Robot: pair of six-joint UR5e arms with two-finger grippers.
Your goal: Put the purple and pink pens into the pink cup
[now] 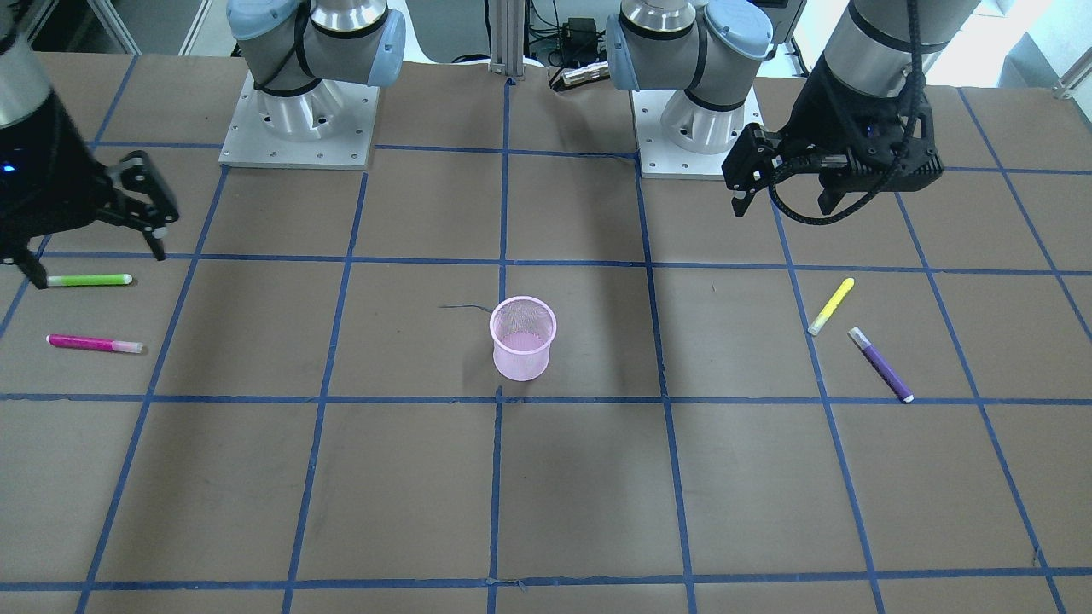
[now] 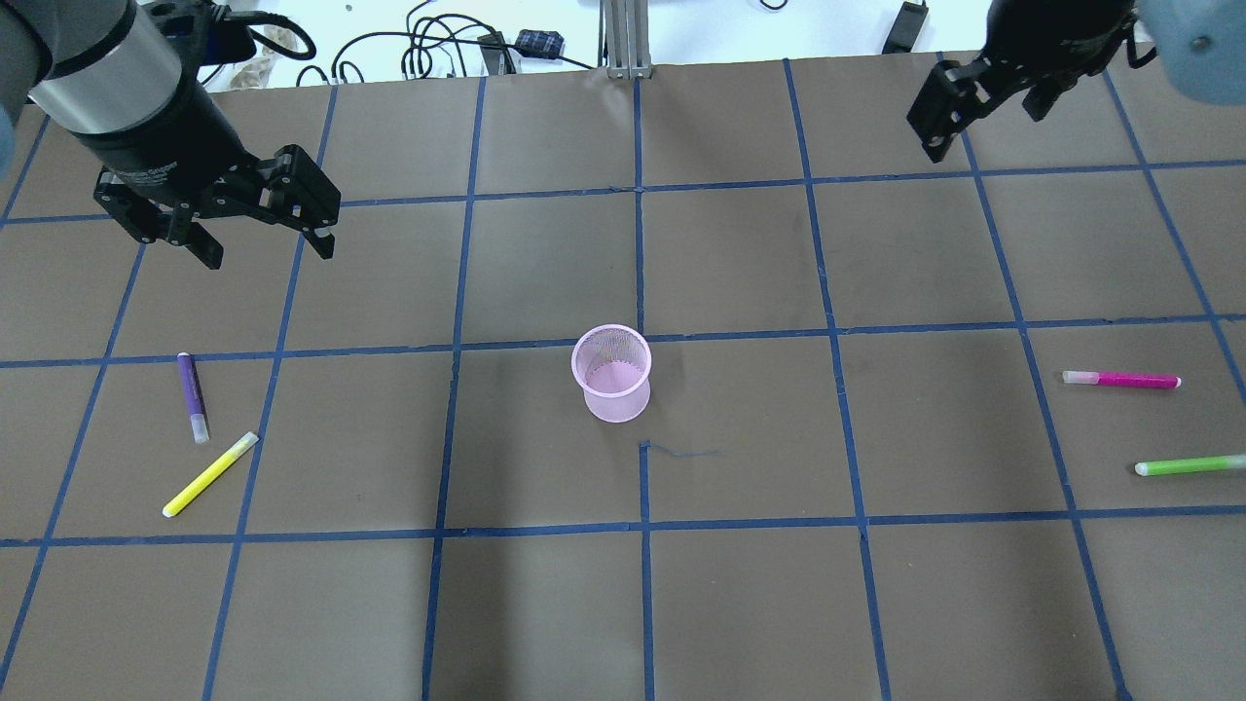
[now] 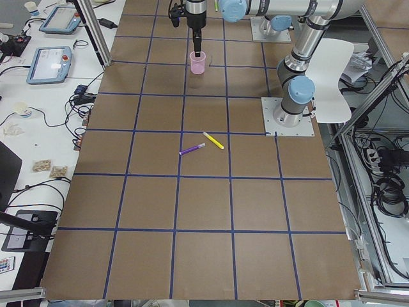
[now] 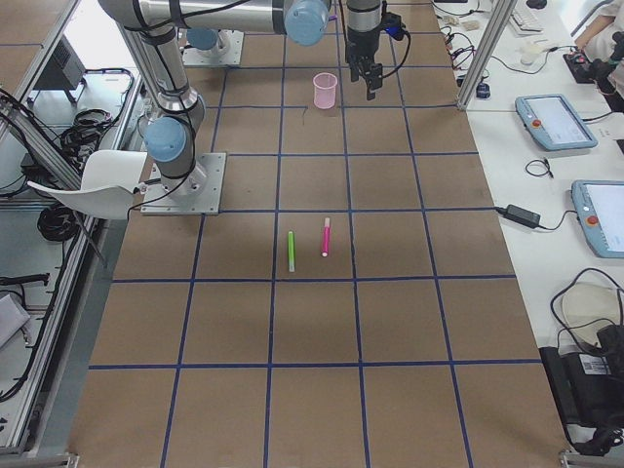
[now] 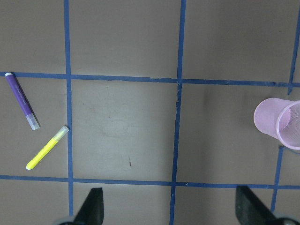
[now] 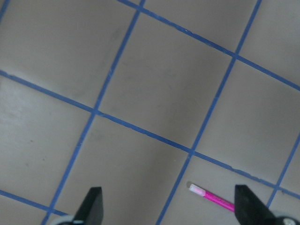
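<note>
The pink mesh cup (image 2: 611,373) stands upright at the table's middle; it also shows in the front view (image 1: 522,338) and at the right edge of the left wrist view (image 5: 280,124). The purple pen (image 2: 192,397) lies flat on the robot's left side, also seen in the left wrist view (image 5: 21,100). The pink pen (image 2: 1121,379) lies flat on the robot's right side, also seen in the right wrist view (image 6: 213,198). My left gripper (image 2: 263,248) hovers open and empty, beyond the purple pen. My right gripper (image 2: 985,127) hovers open and empty, high up near the pink pen.
A yellow pen (image 2: 210,474) lies just beside the purple pen. A green pen (image 2: 1190,466) lies near the pink pen, well in from the table's right edge. Blue tape lines grid the brown table (image 2: 740,604). Both arm bases (image 1: 299,128) stand at the robot's side.
</note>
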